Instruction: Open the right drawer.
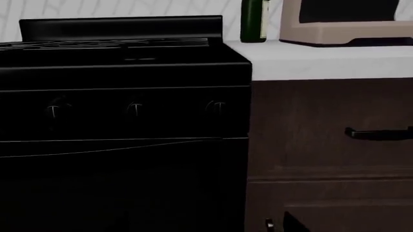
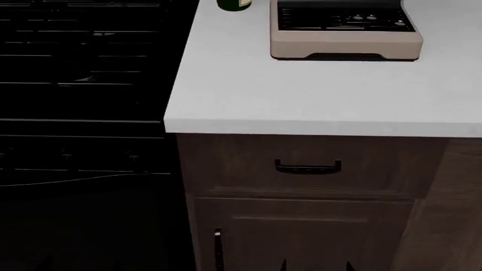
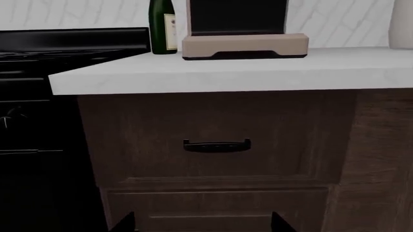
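Note:
The right drawer point(image 2: 241, 164) is a shallow dark brown wood-grain panel under the white counter, shut, with a horizontal black bar handle point(image 2: 307, 167) at its centre. It fills the right wrist view point(image 3: 213, 118), handle point(image 3: 217, 145) straight ahead. My right gripper point(image 3: 201, 226) is open and empty, its two dark fingertips point(image 3: 282, 223) wide apart, below the handle and short of it; the tips also show in the head view point(image 2: 316, 266). My left gripper point(image 1: 206, 228) faces the oven; both fingertips show wide apart, so it looks open and empty. The drawer's edge point(image 1: 310, 125) shows there.
A black oven point(image 2: 83, 113) stands left of the drawer. A cabinet door with a vertical black handle point(image 2: 218, 248) sits below the drawer. On the white counter point(image 2: 301, 96) stand a green bottle point(image 3: 162, 29) and a beige appliance point(image 2: 342, 34).

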You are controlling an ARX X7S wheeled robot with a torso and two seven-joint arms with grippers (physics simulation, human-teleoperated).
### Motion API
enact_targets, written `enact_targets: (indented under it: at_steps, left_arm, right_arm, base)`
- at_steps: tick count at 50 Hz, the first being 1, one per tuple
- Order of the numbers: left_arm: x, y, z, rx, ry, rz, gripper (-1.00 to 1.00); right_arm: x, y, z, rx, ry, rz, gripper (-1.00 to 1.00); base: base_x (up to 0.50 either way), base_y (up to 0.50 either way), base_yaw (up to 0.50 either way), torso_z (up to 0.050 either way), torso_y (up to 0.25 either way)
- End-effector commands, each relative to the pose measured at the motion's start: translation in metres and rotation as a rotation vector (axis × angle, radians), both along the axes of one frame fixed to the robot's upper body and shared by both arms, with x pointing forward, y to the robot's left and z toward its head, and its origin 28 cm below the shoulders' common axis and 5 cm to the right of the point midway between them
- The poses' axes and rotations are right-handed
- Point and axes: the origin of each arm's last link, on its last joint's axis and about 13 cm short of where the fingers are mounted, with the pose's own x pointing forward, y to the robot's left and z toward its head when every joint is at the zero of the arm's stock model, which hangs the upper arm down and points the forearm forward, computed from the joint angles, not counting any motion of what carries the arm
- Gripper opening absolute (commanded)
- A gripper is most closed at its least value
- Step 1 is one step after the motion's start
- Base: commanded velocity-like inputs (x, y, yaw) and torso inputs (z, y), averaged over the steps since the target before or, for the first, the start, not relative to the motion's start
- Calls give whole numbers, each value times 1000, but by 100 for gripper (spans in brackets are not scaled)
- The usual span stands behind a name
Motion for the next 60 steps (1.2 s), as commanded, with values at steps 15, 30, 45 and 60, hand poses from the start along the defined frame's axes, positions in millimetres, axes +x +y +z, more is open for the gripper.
enact_targets:
  at_steps: [15,30,45,60]
  left_arm:
    - [0,1,-1,-10,1,6,100]
    - [0,1,1,-17,-8,2,100]
    - [0,1,1,-21,-19,1,100]
    - [-2,1,4,-28,-52,-6,100]
  right_arm:
    - [-1,1,2,-3,-20,29,100]
    - [-1,1,2,-5,-18,27,100]
    - [-1,1,1,-3,-17,27,100]
    - [-1,1,1,0,-14,34,100]
  base:
    - [162,-1,0,0,0]
    - [127,0,0,0,0]
    - [93,0,0,0,0]
    - [90,0,0,0,0]
